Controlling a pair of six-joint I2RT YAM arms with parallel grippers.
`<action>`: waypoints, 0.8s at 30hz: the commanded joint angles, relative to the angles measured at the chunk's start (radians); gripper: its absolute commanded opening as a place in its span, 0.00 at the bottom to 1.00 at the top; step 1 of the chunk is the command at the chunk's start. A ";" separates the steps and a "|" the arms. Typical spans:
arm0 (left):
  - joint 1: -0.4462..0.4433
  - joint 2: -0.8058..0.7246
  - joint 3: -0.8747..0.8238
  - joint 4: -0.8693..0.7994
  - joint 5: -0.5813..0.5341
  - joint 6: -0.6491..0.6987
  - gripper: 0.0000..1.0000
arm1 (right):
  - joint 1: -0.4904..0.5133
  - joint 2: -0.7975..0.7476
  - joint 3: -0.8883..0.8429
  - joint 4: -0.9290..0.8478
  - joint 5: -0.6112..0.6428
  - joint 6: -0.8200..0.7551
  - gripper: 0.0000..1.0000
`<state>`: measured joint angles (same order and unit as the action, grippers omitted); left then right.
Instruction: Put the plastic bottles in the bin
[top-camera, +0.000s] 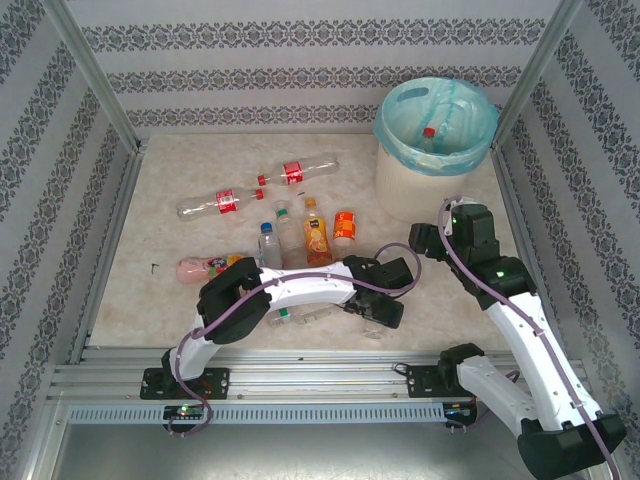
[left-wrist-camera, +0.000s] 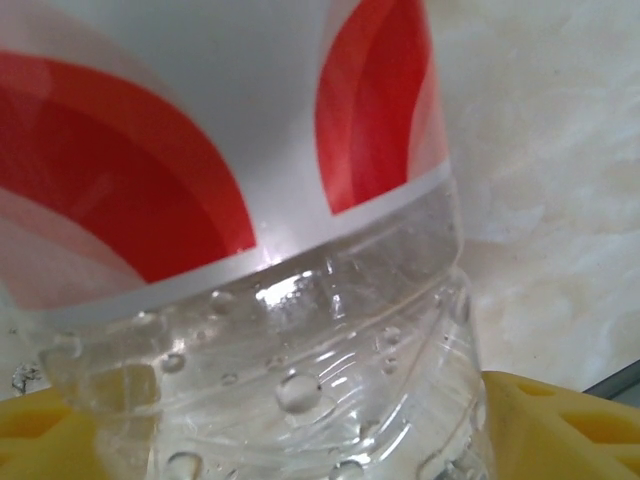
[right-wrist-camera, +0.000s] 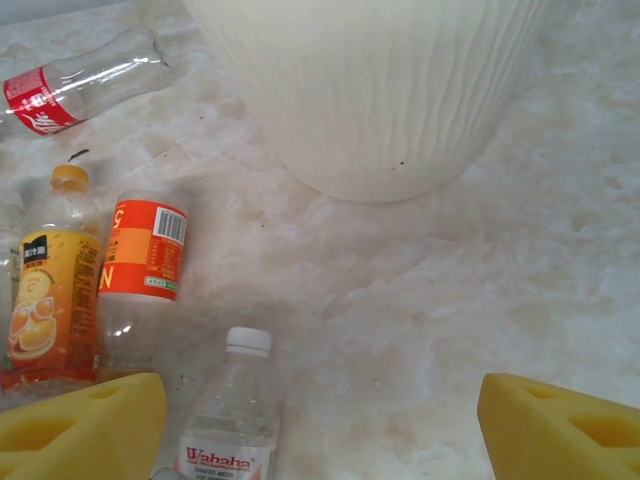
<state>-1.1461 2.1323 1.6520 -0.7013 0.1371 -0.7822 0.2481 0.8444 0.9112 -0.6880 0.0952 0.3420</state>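
My left gripper (left-wrist-camera: 300, 440) is closing on a clear plastic bottle (left-wrist-camera: 290, 330) with a red and white label. Its yellow pads (left-wrist-camera: 560, 430) are on both sides of the bottle's lower body. From above, this gripper (top-camera: 380, 318) is low over the table's near middle. My right gripper (right-wrist-camera: 320, 430) is open and holds nothing. It hovers beside the cream bin (right-wrist-camera: 370, 90), and a white-capped bottle (right-wrist-camera: 230, 420) lies on the table by its left finger. The teal-lined bin (top-camera: 435, 125) stands at the far right with a red-capped bottle (top-camera: 428, 135) inside. Several bottles (top-camera: 317, 235) stand mid-table.
Two long red-labelled bottles (top-camera: 300, 172) lie in a row at the back. A pink bottle (top-camera: 200, 268) lies left of my left arm's elbow. Another bottle (top-camera: 300, 317) lies under that forearm. Patterned walls and metal rails enclose the table on three sides.
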 joint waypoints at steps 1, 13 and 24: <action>-0.010 0.004 0.031 -0.038 -0.007 0.049 0.78 | -0.002 0.005 -0.006 0.031 -0.029 -0.001 0.82; 0.005 -0.051 0.026 -0.019 0.034 0.083 0.66 | -0.004 0.006 0.057 0.015 -0.010 -0.013 0.82; 0.018 -0.255 -0.030 0.027 -0.021 0.158 0.64 | -0.004 -0.054 0.126 0.024 0.000 -0.001 0.81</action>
<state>-1.1416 1.9633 1.6428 -0.6975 0.1463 -0.6750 0.2459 0.8112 0.9947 -0.6792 0.0910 0.3382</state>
